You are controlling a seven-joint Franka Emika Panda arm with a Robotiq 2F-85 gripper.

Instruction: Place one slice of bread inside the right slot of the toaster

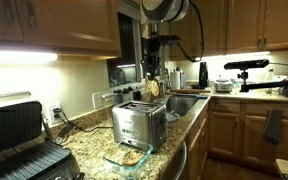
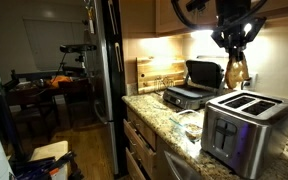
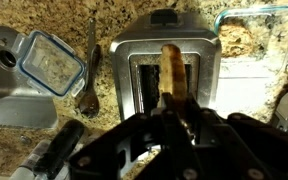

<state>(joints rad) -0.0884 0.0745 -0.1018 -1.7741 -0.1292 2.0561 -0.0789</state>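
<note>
**Hidden or unclear.** Upper end of bread buried in gripper in the wrist view, with the fingertips lost in dark blur. Near side of toaster covered by the gripper body, leaving only the far parts of both slots open to view. Possibly hanging over the strip between the slots or over the right-hand one in that view; not clear enough to tell. Small and dim in an exterior view, bread partly merging with gripper against the dark background.

**Jaws.** Pressed onto the top of the bread, pinching its flat faces.

**Place.** Held in the air just above toaster, apparently clear of its top, under gripper.

**Axis.** Hanging upright, long axis vertical, lower end pointing down at the slots; bread tilted slightly in an exterior view. Seen edge-on in the wrist view, thin edge running along the length of the slots.

**Look.** Small, flat and golden-brown with a darker crust edge, much smaller than the toaster.

**Nearby.** Glass dish with more bread on the counter in front of toaster. Grill cut off at the frame edge. Spoon beside a loose clear lid in the wrist view.
</note>
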